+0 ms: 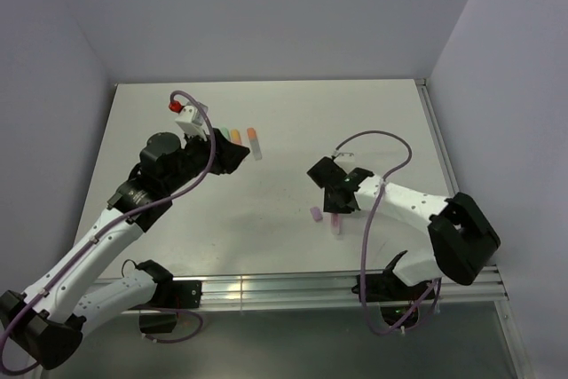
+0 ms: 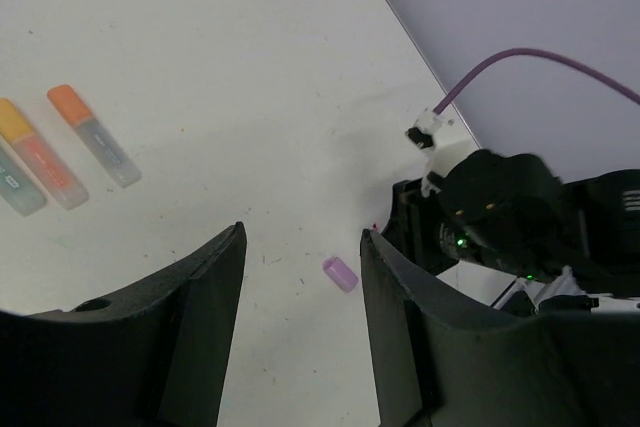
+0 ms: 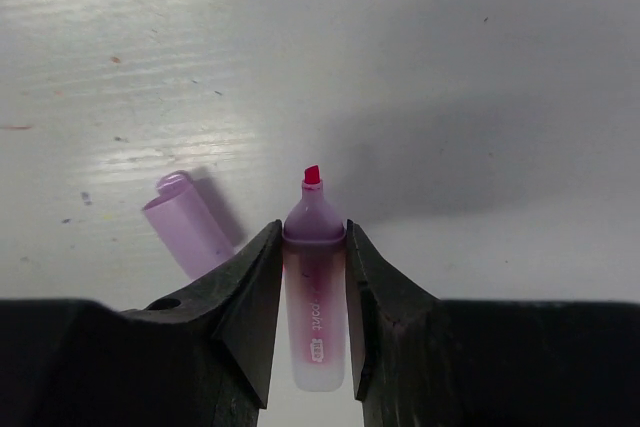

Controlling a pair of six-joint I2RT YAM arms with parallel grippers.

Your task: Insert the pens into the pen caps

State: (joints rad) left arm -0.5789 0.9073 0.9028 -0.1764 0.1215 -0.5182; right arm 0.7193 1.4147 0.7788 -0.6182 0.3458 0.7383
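Observation:
My right gripper (image 3: pixel 314 234) is shut on the pink-purple pen (image 3: pixel 315 292), gripping its barrel low over the table, with the red tip pointing away from the wrist. The purple cap (image 3: pixel 188 235) lies on the table just left of the pen tip, apart from it. In the top view the right gripper (image 1: pixel 337 209) holds the pen (image 1: pixel 335 225) beside the cap (image 1: pixel 315 214). My left gripper (image 2: pixel 300 237) is open and empty, held above the table; it shows in the top view (image 1: pixel 238 159) near three other pens.
Three pens lie side by side at the back: an orange one (image 1: pixel 255 143), another orange one (image 1: pixel 236 137) and a green one (image 1: pixel 224 130), partly hidden by the left arm. They show at the left of the left wrist view (image 2: pixel 95 134). The table's right edge rail (image 1: pixel 439 144) runs nearby.

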